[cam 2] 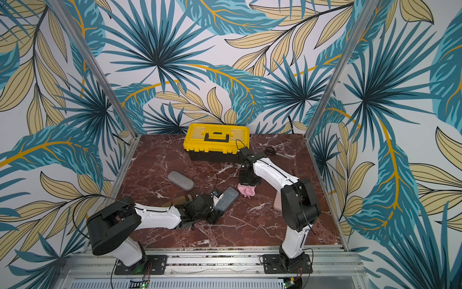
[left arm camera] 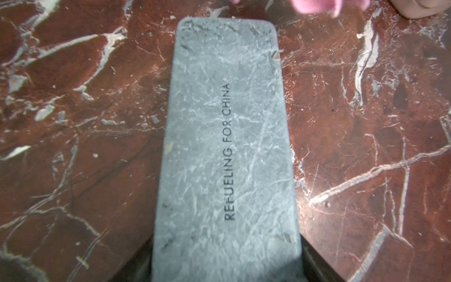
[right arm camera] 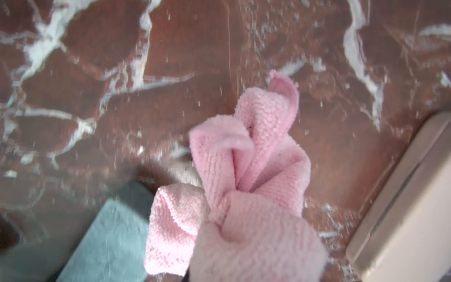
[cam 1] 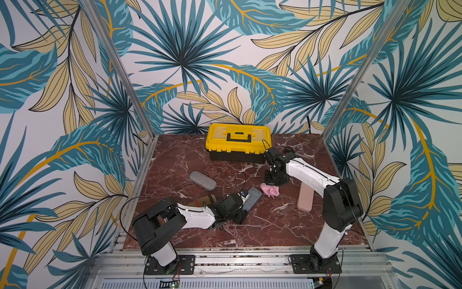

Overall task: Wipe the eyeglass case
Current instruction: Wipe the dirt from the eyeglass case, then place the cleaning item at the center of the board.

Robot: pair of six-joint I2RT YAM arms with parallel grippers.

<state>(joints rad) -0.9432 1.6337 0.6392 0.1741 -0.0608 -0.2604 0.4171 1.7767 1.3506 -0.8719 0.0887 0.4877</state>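
2 arms: right pincer (cam 1: pixel 271 184) clamped on pink cloth (cam 1: pixel 270 191); left pincer (cam 1: pixel 242 207) straddles eyeglass case (cam 1: pixel 253 200), grip unclear (probably stiff, light; hold long edges).

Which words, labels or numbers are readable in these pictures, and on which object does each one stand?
"REFUELING FOR CHINA": dark capitals along the top face of the grey marbled eyeglass case, read in the left wrist view.
In both top views this print is too small to read.
No text can be seen on the yellow toolbox, the grey oval case, the pink case or the pink cloth.
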